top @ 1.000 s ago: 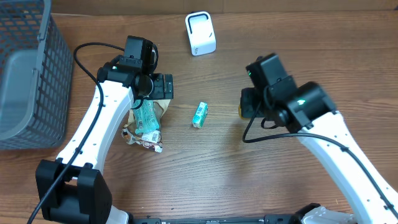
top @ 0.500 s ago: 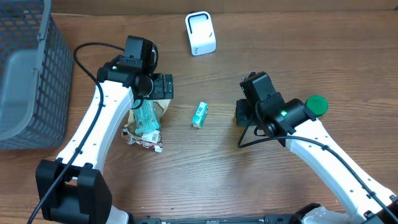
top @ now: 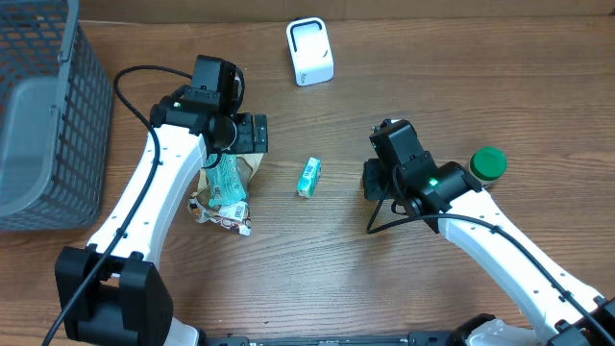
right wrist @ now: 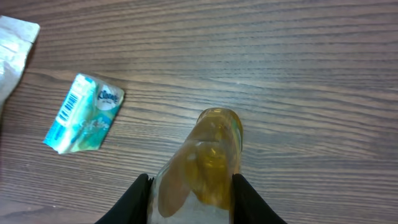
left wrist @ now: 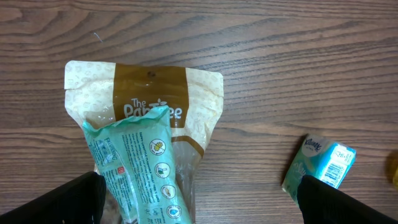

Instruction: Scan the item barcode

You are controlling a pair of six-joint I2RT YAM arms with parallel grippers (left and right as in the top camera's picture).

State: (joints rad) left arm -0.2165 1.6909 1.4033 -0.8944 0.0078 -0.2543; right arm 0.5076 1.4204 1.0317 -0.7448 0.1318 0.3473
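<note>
A clear bottle of amber liquid point(right wrist: 205, 162) sits between the two black fingers of my right gripper point(right wrist: 189, 199), which is shut on it; in the overhead view that gripper point(top: 373, 180) hangs right of table centre. A small teal tissue pack point(top: 307, 178) with a barcode lies on the wood, also showing in the right wrist view point(right wrist: 84, 113) and the left wrist view point(left wrist: 320, 163). A white scanner-like device point(top: 309, 51) stands at the back. My left gripper point(top: 240, 135) is open over a brown-and-cream pouch point(left wrist: 149, 106) and a green packet point(left wrist: 140, 168).
A grey wire basket point(top: 43, 106) fills the far left. A green round cap point(top: 488, 163) sits beside my right arm. Small wrappers point(top: 223, 219) lie in front of the pouch pile.
My right arm has swung down and toward the front with the bottle, uncovering the green cap. The left arm and the items under it have not moved.
</note>
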